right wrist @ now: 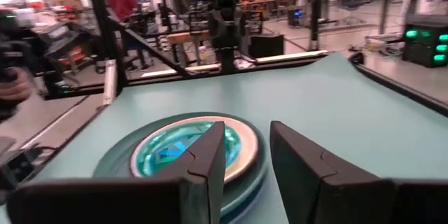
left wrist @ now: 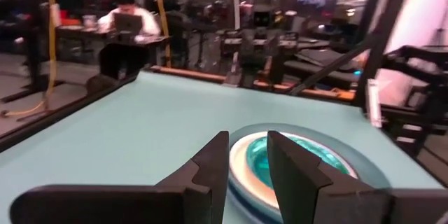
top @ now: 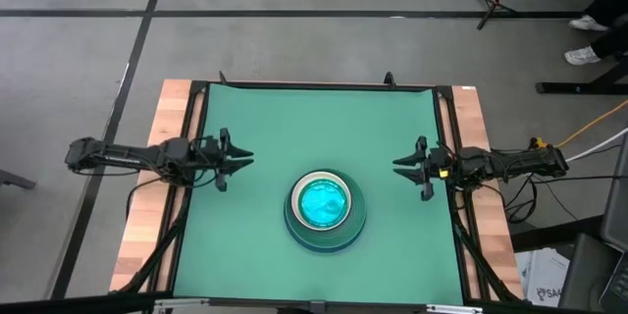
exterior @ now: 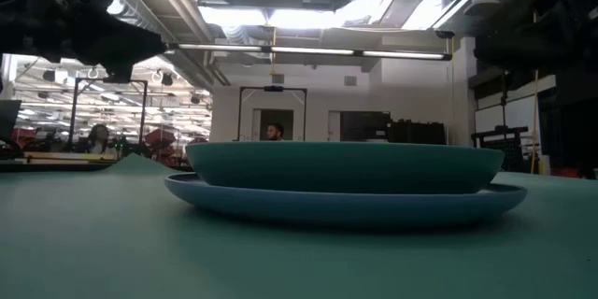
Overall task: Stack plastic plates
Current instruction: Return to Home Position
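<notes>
One stack of plastic plates (top: pixel 326 212) is what I have on the green mat (top: pixel 294 118), sitting about midway between the two arms and a little toward the lower edge of the high view. From above, the cyan plate (top: pixel 324 203) lies on top, with a white plate (top: pixel 295 196) showing as a pale ring around it and the dark teal plate (top: pixel 355 228) spreading wider underneath. The level camera shows me the teal one nested on a broad light blue plate (exterior: pixel 346 206), which rests flat on the mat (I cannot tell from any view what lies between the white and the teal).

The left gripper (top: pixel 238 159) hangs over the mat's left side, well apart from the stack, its fingers spread with a clear gap and nothing between them. The right gripper (top: pixel 404 167) mirrors it over the right side, also spread and holding nothing. Each wrist camera looks past its own parted fingers (left wrist: pixel 210 164) toward the stack, and neither gripper touches a plate. The table (top: pixel 177 98) shows as wooden strips along both sides of the mat.
</notes>
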You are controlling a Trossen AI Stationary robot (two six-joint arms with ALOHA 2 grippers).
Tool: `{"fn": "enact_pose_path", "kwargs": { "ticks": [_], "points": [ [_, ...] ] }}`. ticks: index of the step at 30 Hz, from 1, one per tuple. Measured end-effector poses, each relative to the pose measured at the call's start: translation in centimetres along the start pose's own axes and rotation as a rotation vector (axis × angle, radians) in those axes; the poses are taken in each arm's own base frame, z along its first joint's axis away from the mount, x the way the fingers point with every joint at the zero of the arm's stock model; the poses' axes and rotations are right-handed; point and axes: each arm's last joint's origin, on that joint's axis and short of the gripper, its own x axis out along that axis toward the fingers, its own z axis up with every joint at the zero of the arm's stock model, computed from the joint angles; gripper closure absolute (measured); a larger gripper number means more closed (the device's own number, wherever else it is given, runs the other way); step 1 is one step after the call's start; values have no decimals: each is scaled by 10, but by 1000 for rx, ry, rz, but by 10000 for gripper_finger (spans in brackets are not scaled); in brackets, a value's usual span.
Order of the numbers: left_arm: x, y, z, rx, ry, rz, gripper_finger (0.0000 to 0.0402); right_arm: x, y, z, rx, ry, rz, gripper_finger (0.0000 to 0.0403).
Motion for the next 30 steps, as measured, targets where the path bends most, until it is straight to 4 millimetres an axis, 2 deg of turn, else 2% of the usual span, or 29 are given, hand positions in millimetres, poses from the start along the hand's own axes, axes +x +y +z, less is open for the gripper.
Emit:
{"fn": "enact_pose_path", "kwargs": {
  "ticks": [10,15,18,23,26,30],
  "points": [
    [-5,0,2,38,-20,-22,310,1,0,-6,6,-5,25,299],
    [-9,0,3,37,-36,-24,312,0,0,-6,5,-10,35,329],
    [-11,1,2,37,-33,-24,326,0,0,-6,5,-12,37,356],
    [-14,2,0,39,-23,-23,374,0,0,-6,4,-9,37,394],
    [-15,1,1,43,-25,-40,397,0,0,-6,4,-9,38,400],
    [-15,1,0,46,-23,-37,397,0,0,-6,4,-8,38,397]
  ]
}}
